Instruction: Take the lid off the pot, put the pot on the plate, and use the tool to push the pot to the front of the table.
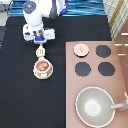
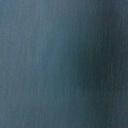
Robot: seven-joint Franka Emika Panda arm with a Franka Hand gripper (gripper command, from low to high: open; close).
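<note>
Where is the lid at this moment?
In the exterior view the lid lies on the stove top at its upper left corner, beside a black burner, far from the gripper over the tool.

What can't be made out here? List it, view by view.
- Wrist view: only a blurred blue-grey field; nothing can be identified.
- Exterior view: the gripper sits over the tool near the top, hiding its handle; contact cannot be judged.
- Exterior view: the pot covers most of the plate; only its rim shows.
- Exterior view: the lid lies on the stove, covering whatever is beneath it.
</note>
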